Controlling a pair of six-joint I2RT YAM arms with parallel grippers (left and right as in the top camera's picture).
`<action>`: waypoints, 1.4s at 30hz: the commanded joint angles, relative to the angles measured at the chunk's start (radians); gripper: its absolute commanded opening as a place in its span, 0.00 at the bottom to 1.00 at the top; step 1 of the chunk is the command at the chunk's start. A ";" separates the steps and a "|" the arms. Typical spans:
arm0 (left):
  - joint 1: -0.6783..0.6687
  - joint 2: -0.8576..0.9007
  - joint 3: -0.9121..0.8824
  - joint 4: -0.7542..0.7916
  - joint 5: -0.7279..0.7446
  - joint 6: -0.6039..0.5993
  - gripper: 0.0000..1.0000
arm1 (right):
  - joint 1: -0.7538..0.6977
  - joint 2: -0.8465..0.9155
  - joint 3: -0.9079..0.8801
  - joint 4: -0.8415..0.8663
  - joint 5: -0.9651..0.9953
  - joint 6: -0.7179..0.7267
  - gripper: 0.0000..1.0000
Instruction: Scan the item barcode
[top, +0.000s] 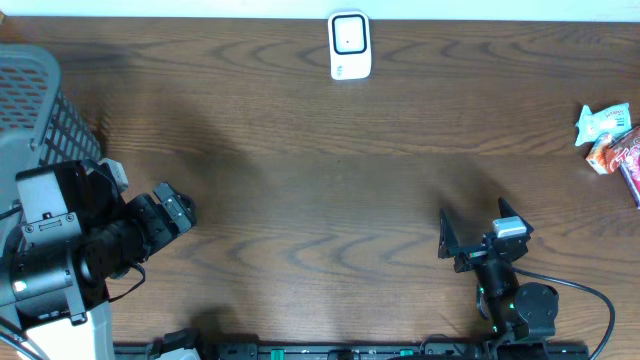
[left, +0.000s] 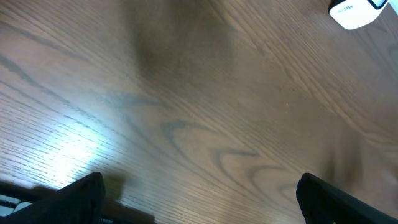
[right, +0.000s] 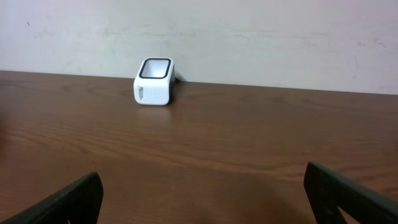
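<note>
Tabletop (top: 320, 150) of dark brown wood grain, seen in all three views, near edge lost behind the arm bases. Grey mesh basket (top: 40, 100) at the far left, cut off by the frame and partly covered by the left arm, contents hidden. Left gripper (top: 178, 203) just right of the basket, spread fully wide over bare wood and holding nothing; in its wrist view only two dark, blurred fingertips (left: 81, 199) at the bottom corners. Right gripper (top: 478, 232) toward the front right, equally wide open and empty, touching nothing; in its own view again just two black fingertips (right: 68, 202) low in the frame. Red packet (top: 620, 152) at the far right edge, sliced off by the frame, touching a crumpled white-and-blue packet (top: 602, 122) just beside it; both well apart from either gripper, print too small to read, barcode not to be made out. White scanner (top: 350, 45) with rounded corners and a black-rimmed window, standing at the far edge in the middle, against a pale wall (right: 249, 31); grey lettering on its side, seen from the right wrist (right: 153, 82), too small to read; clipped by the top right corner in the left wrist view (left: 354, 12).
</note>
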 joint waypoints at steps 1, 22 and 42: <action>0.000 -0.001 0.005 0.000 0.012 -0.002 0.98 | -0.005 -0.006 -0.002 -0.004 -0.006 0.007 0.99; 0.000 -0.016 -0.015 0.026 -0.093 -0.013 0.98 | -0.005 -0.006 -0.002 -0.004 -0.006 0.007 0.99; -0.234 -0.744 -0.844 0.963 -0.094 0.070 0.98 | -0.005 -0.006 -0.002 -0.004 -0.006 0.007 0.99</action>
